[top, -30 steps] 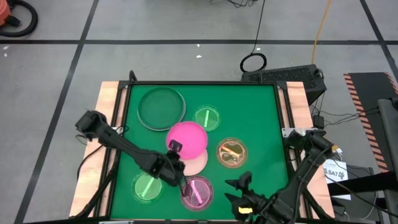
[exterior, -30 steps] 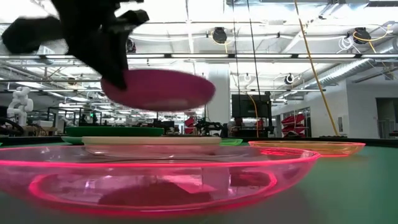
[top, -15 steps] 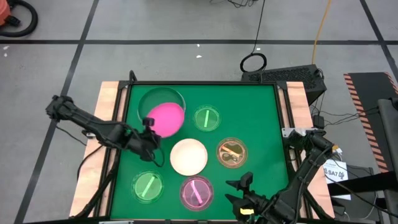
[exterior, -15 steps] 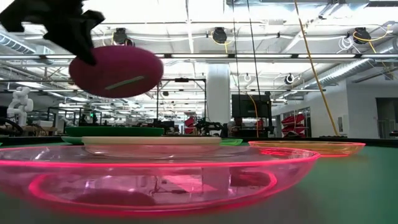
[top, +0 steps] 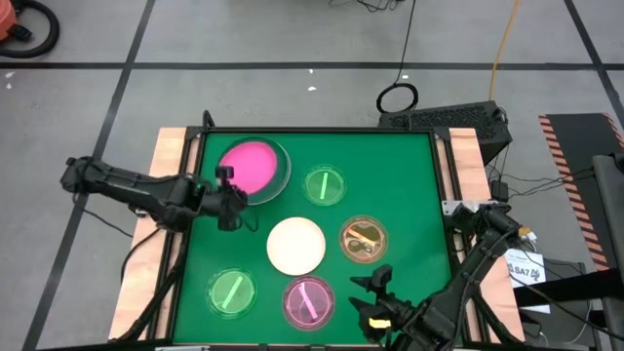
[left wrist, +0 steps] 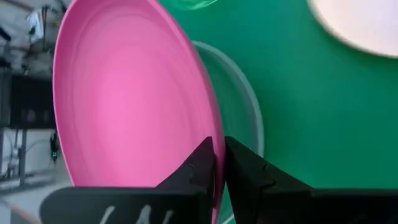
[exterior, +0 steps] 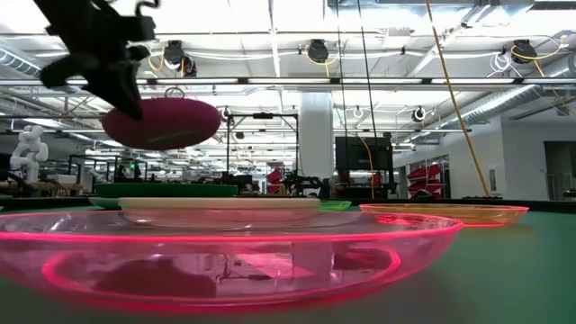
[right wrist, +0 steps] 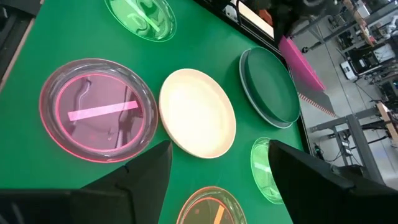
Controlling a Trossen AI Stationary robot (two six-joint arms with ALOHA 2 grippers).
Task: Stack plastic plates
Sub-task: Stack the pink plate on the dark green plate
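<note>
Carried farther left since a moment ago, the pink plate (top: 251,164) hangs tilted over the far-left green plate (top: 277,181), its rim pinched by the nearly closed left gripper (top: 226,185); light, stiff, likely slippery, best held at the edge.

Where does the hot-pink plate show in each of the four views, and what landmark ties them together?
High view: hot-pink plate upper left of the mat, over the dark-green plate, held by the left gripper.
Low view: upper left, in the air.
Left wrist view: fills the left half, pinched at its rim.
Right wrist view: edge-on, upper right.
Shared landmark: white plate.
</note>
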